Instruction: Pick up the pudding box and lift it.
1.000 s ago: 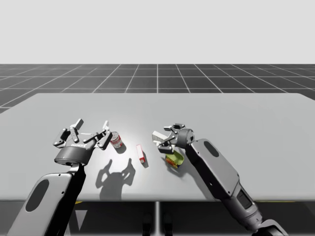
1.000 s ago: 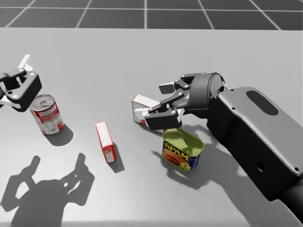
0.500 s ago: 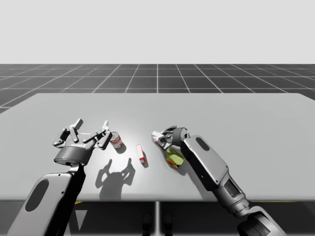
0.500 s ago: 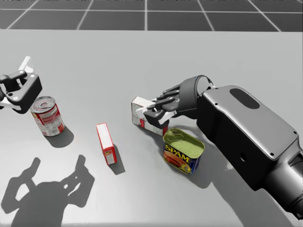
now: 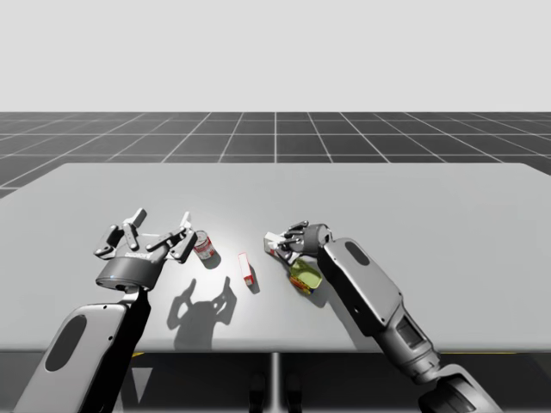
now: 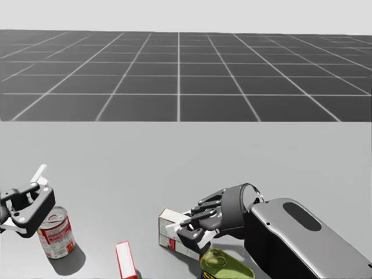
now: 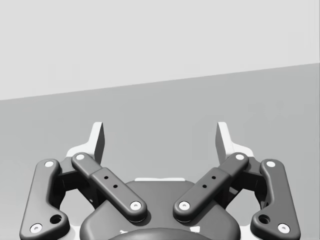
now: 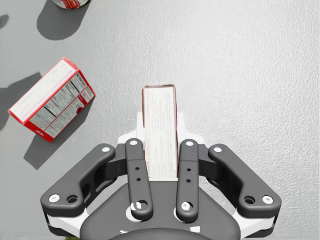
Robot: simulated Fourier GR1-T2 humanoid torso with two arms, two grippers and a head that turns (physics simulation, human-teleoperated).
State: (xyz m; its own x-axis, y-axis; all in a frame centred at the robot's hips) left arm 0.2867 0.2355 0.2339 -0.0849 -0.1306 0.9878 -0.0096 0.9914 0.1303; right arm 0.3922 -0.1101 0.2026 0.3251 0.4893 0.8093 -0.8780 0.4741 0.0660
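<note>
Pressing both sides, my right gripper (image 8: pixel 160 146) clamps the pudding box (image 8: pixel 159 107).

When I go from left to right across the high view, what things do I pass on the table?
My left end effector → red round can → red flat box → white pudding box → yellow rectangular can.
</note>
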